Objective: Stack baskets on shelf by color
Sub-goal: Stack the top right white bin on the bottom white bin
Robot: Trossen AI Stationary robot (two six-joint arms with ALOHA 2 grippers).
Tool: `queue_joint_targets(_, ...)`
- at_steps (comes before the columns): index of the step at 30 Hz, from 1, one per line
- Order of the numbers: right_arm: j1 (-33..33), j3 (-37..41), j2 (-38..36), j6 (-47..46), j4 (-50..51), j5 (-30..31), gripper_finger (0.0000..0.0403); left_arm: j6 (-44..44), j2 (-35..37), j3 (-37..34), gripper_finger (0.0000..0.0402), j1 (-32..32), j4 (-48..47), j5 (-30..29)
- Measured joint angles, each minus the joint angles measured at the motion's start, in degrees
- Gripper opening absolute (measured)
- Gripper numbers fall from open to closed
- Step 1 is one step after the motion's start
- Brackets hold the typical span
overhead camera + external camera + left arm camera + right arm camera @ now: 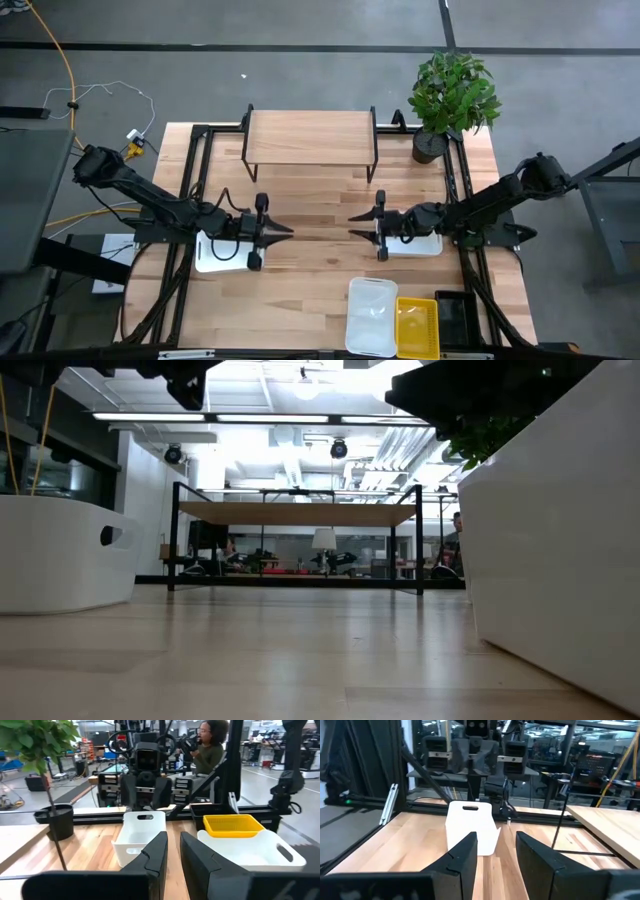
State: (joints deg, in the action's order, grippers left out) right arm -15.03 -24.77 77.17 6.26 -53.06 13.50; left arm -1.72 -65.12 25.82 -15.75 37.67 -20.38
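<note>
The left gripper (285, 231) had its dark fingers (155, 857) nearly together on nothing, while the right gripper (356, 217) had its fingers (462, 855) spread and empty, both hanging over bare tabletop (320, 265). A sound next move would be gripping a thin wall of a basket near a corner. The white baskets (372, 315) looked smooth and round-cornered, the yellow basket (417, 327) perforated, with only it and one white basket near the front edge; the wooden shelf (310, 137) on black legs stood at the back.
</note>
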Motion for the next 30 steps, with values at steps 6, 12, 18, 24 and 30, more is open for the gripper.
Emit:
queue_joint_targets(6, 0.0, 0.0, 0.0, 0.17, 0.1, -0.31, 0.0122, 0.0, 0.0, 0.0, 0.0042, 0.0, -0.02, -0.42)
queue_joint_targets(12, 0.04, -0.02, 0.0, -1.4, -0.88, -0.05, 0.0094, -0.01, 0.0, 0.0, 0.0042, 0.0, -0.07, -2.17)
queue_joint_targets(18, 0.04, -0.02, 0.0, -1.33, -0.8, -0.06, 0.0024, -0.02, 0.0, 0.0, 0.0042, -0.02, -0.11, -2.32)
queue_joint_targets(24, 0.04, -0.02, 0.0, -1.33, -0.79, -0.05, 0.001, 0.0, 0.0, 0.0, 0.0042, -0.01, -0.11, -2.34)
queue_joint_targets(30, 0.04, -0.02, 0.0, -1.66, -0.77, -0.29, 0.0005, 0.0, 0.0, 0.0, 0.0042, -0.02, -0.11, -2.34)
